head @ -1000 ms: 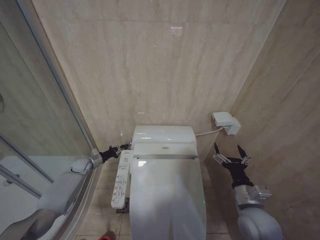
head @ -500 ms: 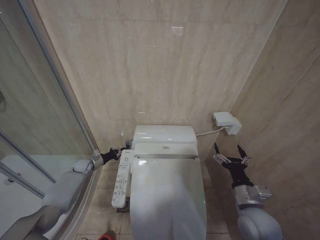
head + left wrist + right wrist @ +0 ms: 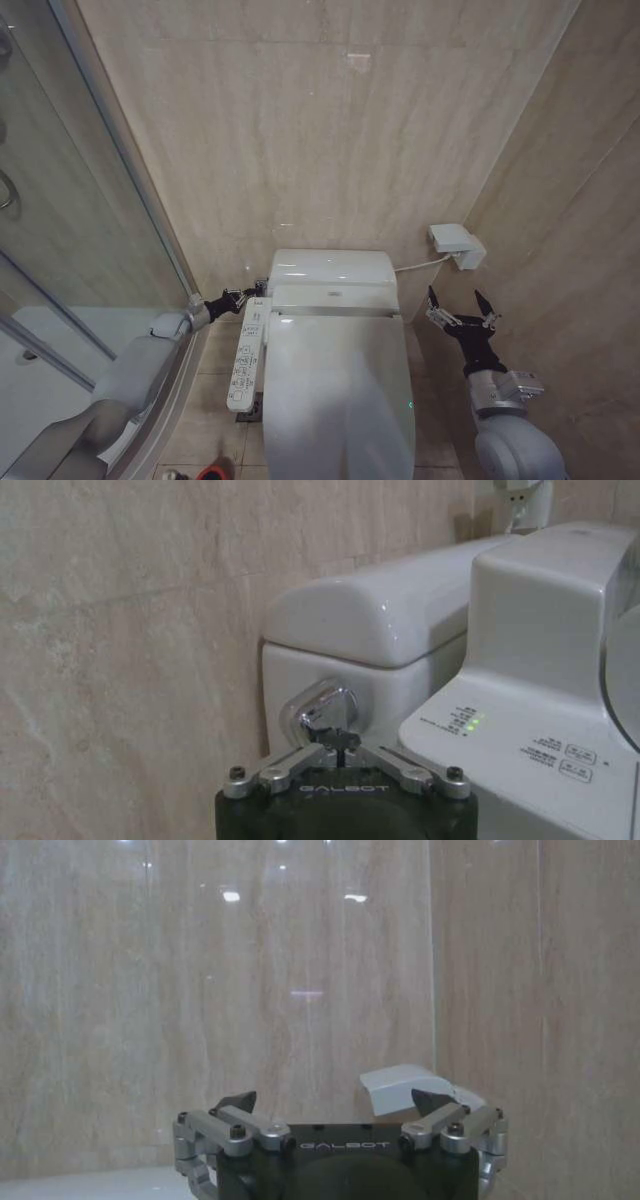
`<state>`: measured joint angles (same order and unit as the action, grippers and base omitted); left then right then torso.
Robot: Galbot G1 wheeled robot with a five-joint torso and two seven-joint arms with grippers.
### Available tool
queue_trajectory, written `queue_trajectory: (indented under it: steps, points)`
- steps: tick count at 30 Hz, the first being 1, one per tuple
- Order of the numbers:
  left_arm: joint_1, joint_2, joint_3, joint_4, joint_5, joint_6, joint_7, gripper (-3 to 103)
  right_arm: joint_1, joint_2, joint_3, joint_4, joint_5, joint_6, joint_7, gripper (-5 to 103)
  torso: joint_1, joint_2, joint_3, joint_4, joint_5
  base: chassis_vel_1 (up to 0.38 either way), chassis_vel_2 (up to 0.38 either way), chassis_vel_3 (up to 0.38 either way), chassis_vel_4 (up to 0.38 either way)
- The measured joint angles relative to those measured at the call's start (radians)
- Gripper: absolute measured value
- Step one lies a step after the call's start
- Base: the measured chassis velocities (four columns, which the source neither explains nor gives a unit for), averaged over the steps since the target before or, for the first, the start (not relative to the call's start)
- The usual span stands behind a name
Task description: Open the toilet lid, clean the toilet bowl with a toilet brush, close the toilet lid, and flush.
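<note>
From the head view, the toilet lid lies flat and closed over the toilet bowl, whose button panel runs along its left side. The left gripper has crept in over the last second, from just off the tank's left flank to right against it, jaws pinched together. The whole picture has slid a little too, so the head has shifted. The right gripper hangs idle beside the bowl on the right, below the wall box, fingers spread wide.

Left wrist view: the closed fingertips of the left gripper sit right at the chrome flush lever on the tank's side. With the lid down, this looks like the flush, the last step.

Right wrist view: the right gripper faces the tiled wall, jaws wide, holding nothing.
</note>
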<state>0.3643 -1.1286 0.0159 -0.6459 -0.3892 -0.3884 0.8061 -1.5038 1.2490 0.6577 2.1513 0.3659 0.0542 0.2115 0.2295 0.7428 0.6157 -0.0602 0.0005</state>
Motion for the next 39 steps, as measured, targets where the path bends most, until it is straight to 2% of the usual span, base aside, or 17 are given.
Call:
queue_trajectory:
  steps: [24,39]
  points:
    - [0.001,-0.017,-0.006,0.019,0.008,-0.004,0.009,0,0.000,0.000,0.000,0.000,0.000,0.000,0.000,100,0.001,0.000,0.000,-0.0009,-0.0007,0.000,0.000,0.000,0.000]
    - [0.006,-0.020,-0.010,0.015,0.010,-0.003,0.016,0,0.000,0.000,0.000,0.000,0.000,0.000,0.000,100,0.001,0.000,0.000,-0.0005,-0.0005,0.000,0.000,0.000,0.000]
